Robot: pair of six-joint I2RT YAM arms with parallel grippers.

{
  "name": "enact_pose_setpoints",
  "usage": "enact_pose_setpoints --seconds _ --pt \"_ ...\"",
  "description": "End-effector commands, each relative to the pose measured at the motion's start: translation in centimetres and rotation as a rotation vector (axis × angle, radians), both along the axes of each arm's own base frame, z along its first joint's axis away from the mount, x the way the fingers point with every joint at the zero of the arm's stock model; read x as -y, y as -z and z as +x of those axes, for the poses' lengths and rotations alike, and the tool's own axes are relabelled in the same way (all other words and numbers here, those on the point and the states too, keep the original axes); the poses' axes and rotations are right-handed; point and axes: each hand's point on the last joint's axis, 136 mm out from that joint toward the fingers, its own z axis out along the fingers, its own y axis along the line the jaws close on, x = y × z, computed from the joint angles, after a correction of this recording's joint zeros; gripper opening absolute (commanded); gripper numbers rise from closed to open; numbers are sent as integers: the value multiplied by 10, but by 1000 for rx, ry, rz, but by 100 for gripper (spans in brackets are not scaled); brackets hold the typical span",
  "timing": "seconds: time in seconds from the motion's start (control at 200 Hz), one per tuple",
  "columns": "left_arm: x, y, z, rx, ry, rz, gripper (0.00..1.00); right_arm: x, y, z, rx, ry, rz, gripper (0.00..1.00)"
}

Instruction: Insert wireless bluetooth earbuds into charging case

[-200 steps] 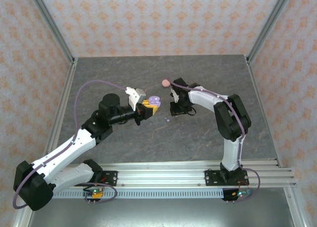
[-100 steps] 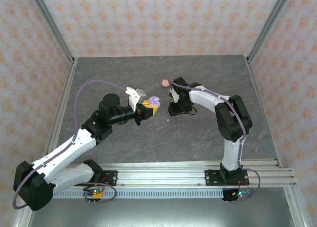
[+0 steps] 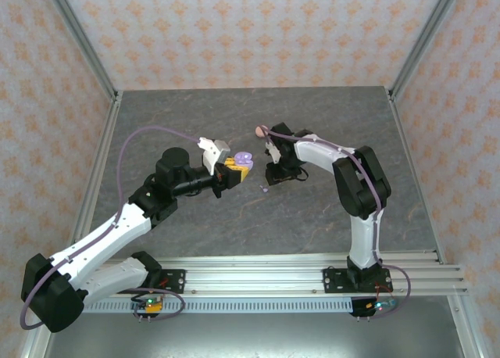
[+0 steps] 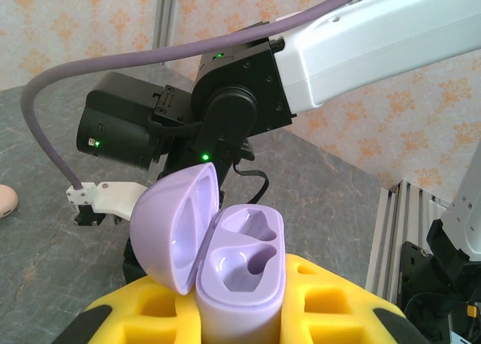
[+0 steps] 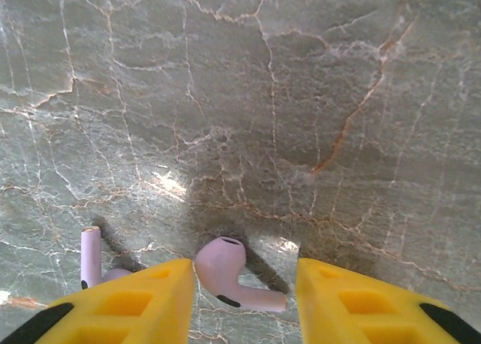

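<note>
Light purple plastic, smooth and glossy: the nearer earbud (image 5: 234, 278) lay on its side on the grey marble-patterned table (image 5: 301, 96), bulb up and to the left, stem running down to the right. It sat between the yellow jaws of the right gripper (image 5: 240, 291), which were spread to either side of it without touching. It looked very light, rigid and slippery, likely to skid or pop out of a careless pinch. The best hold seemed to be across the rounded bulb or the top of the stem, leaving the stem free to slide into its socket. A second earbud (image 5: 94, 255), the same purple, lay just beside the jaw on the left of the wrist view, its lower end hidden behind that jaw. It could be knocked if the jaws closed or shifted. The left gripper (image 4: 240, 318) had its jaws pressed on the purple charging case (image 4: 244, 273), held upright near the right gripper, with the lid (image 4: 176, 227) swung open and both sockets empty. A pink round piece (image 3: 261, 130) lay on the table beyond the right arm (image 3: 328, 155), out of the way
</note>
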Motion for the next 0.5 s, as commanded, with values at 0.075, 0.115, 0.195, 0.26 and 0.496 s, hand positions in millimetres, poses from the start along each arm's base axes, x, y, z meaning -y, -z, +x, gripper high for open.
enact_pose_setpoints --seconds 0.075,0.115,0.195,0.26,0.496 --pt "-1 -16 0 27 -14 -18 18 9 6 0 1 19 -53 30" --pt "-1 -17 0 27 -15 -18 18 11 6 0 10 33 -62 27" --pt "-1 -17 1 27 -16 -18 18 14 5 1 24 63 -70 23" --pt "-1 -16 1 23 -16 -17 18 19 4 2 38 105 -83 21" --pt "-1 -16 1 24 -17 -17 18 40 5 3 95 295 -136 18"
